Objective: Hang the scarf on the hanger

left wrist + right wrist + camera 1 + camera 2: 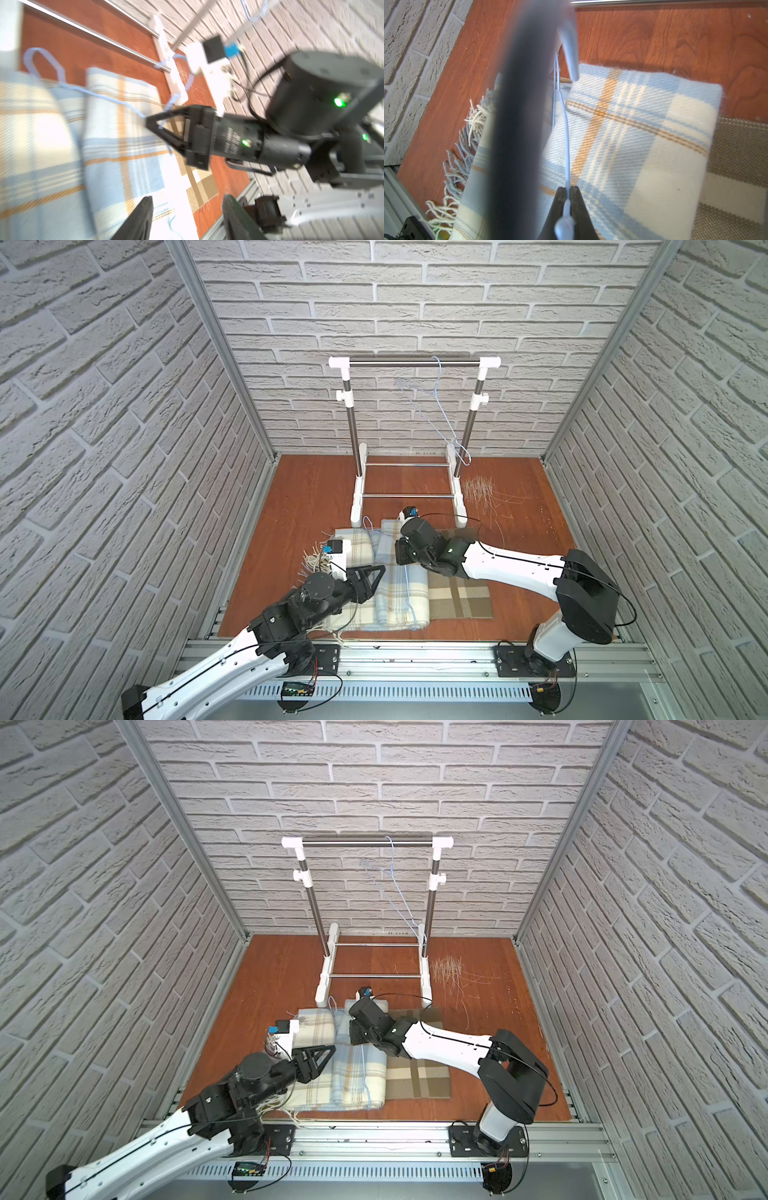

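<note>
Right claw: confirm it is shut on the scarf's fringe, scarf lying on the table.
Wrong. The right claw is shut on the blue wire hanger, not the fringe, as the right wrist view shows. The scarf does lie on the table.

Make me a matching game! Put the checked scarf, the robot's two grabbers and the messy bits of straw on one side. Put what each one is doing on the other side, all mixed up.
Things
1. blue, cream and orange plaid scarf
2. left gripper
3. right gripper
4. loose straw-coloured strands

States
A. shut on the pale blue wire hanger that lies on the scarf
B. scattered on the wooden floor beside the white and steel clothes rack
C. open, holding nothing
D. lying partly over the brown checked mat

Pairs: 1-D, 2-C, 3-A, 4-B
</note>
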You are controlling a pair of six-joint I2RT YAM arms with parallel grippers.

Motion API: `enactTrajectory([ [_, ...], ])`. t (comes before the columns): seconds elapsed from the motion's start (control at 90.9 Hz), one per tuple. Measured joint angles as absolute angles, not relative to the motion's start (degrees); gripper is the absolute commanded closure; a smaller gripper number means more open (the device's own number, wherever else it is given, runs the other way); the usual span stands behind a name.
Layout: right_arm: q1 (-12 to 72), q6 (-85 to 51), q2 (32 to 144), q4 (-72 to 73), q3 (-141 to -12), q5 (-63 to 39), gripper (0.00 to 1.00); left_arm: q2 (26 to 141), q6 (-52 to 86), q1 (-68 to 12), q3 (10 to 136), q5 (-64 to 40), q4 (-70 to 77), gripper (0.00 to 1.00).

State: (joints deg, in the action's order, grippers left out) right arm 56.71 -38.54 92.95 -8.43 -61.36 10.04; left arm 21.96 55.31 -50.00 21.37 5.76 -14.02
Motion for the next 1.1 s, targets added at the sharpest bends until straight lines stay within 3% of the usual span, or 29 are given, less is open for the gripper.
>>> enactTrajectory([
  [0.11, 56.9, -37.9, 90.3, -11.4, -61.4, 10.8, 0.97, 24.5, 58.5, -47.6, 19.4, 5.5, -16.5, 0.38],
  [0.275, 57.2, -37.1, 87.1, -15.2, -61.4, 11.3, 0.97, 37.3, 58.3, -42.5, 18.7, 1.9, -13.3, 0.31],
  [0.55, 58.3, -36.4, 86.2, -17.2, -61.3, 12.2, 0.97, 52.0, 53.8, -37.1, 20.7, -3.1, -5.0, 0.29],
  [0.902, 58.8, -36.4, 82.6, -17.3, -58.4, 13.0, 0.97, 66.8, 48.2, -36.7, 25.9, -5.8, 3.8, 0.32],
  [1.1, 59.5, -36.4, 80.4, -16.7, -56.9, 13.8, 0.97, 72.4, 45.5, -36.5, 26.6, -6.6, 6.0, 0.44],
])
